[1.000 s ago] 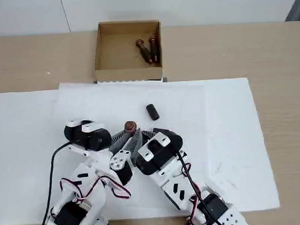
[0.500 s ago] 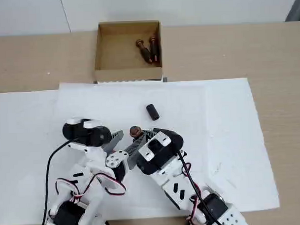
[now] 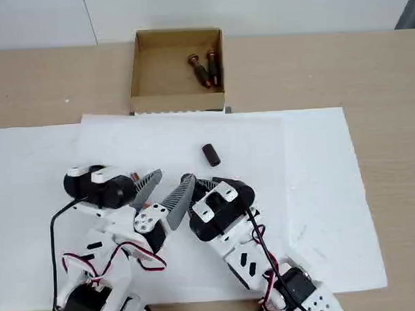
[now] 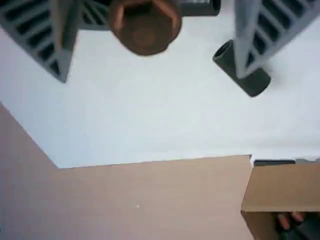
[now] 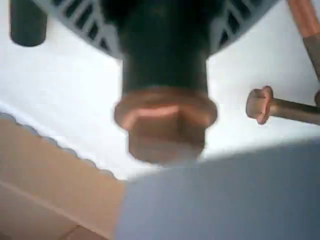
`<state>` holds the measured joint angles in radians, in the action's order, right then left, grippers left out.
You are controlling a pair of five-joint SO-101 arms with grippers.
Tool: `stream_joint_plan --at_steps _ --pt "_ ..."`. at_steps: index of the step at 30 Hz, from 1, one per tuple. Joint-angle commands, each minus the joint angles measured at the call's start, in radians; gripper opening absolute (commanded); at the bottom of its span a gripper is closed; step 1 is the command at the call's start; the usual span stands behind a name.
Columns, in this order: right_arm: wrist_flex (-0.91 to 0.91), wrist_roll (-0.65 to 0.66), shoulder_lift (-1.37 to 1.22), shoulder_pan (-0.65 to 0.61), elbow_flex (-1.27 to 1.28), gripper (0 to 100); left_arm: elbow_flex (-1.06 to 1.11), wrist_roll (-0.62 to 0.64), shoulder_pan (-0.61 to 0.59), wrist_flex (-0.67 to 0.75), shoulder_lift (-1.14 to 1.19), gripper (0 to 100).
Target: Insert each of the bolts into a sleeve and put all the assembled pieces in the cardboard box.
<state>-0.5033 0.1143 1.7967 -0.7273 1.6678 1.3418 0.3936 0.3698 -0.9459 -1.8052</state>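
My right gripper [image 3: 193, 184] is shut on an assembled piece [image 5: 165, 117], a black sleeve with a copper bolt head sticking out, just above the white paper. Beside it my left gripper [image 3: 171, 177] stands open, its grey fingers [image 4: 60, 40] wide apart; the bolt head [image 4: 145, 26] shows between them, untouched. A loose black sleeve [image 3: 210, 155] lies on the paper ahead of both. Two loose bolts [image 5: 280, 107] lie near the left arm; one [image 3: 134, 176] peeks out beside its wrist. The cardboard box [image 3: 144, 69] at the back holds two assembled pieces [image 3: 203, 68].
White paper [image 3: 296, 166] covers the near half of the wooden table [image 3: 327, 69]. The box's near wall [image 3: 178, 102] stands just beyond the paper's far edge. Open paper lies to the right of the arms.
My left gripper has opened, let go of the bolt and drawn back to the left. The right gripper keeps the bolt and sleeve and has barely moved.
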Motion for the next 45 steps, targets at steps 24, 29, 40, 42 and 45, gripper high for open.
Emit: stream_joint_plan --at_steps 24,29,40,42,45 --pt "-0.295 -0.227 -0.002 0.366 -0.27 0.2 0.243 -0.264 -0.359 -0.011 -0.009 1" --pt "-0.308 -0.222 -0.11 0.39 -0.379 0.2 0.283 -0.276 -0.361 -0.011 -0.009 1" --pt "-0.211 -0.296 -0.771 0.394 -0.855 0.2 0.317 -0.273 -0.359 -0.009 -0.011 1" --pt "-0.18 -0.299 -0.892 0.394 -0.931 0.2 0.317 -0.273 -0.359 -0.009 -0.011 1" --pt "-0.156 -0.299 -1.067 0.394 -1.045 0.2 0.317 -0.273 -0.359 -0.009 -0.011 1"
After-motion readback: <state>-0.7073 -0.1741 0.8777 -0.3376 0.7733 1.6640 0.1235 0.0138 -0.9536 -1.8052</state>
